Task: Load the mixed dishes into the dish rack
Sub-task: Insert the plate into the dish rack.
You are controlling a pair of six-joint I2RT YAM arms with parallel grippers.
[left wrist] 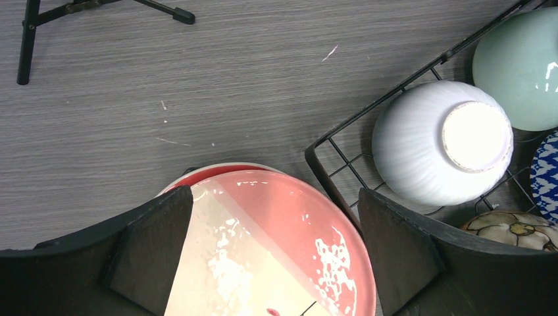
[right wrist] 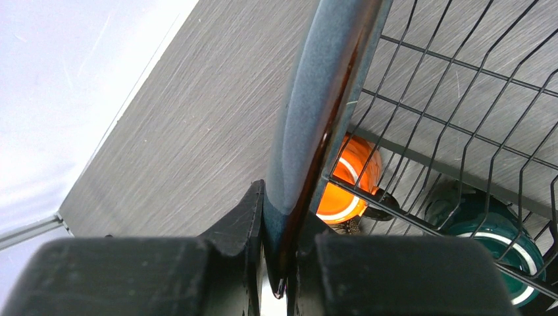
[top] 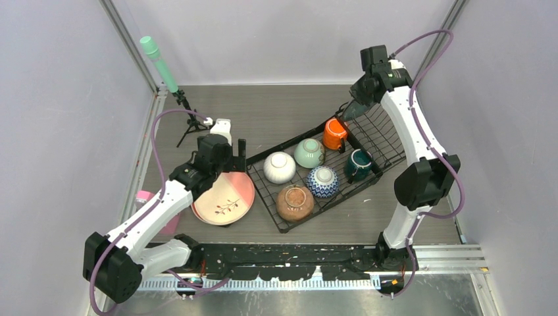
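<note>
Dish rack (top: 263, 194): mid-table. Four bowls (top: 295, 203) upturned on gridded tray; orange mug (top: 334, 133) and dark teal mug (top: 358, 164) at basket side.
Dark teal speckled plate (right wrist: 322, 99): on edge at rack's 12 o'clock rim, clenched in right gripper (right wrist: 279, 227). I judge slotting step in hand; next I lower into slot, then release.
Pink plate (top: 224, 201): on table at rack's 8 o'clock, under left gripper (left wrist: 276, 243). Jaws spread, empty.

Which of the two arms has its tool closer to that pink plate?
Left. Its open tool hangs right above the pink plate. The right tool is far off, over the rack's far end, shut on a teal plate.
</note>
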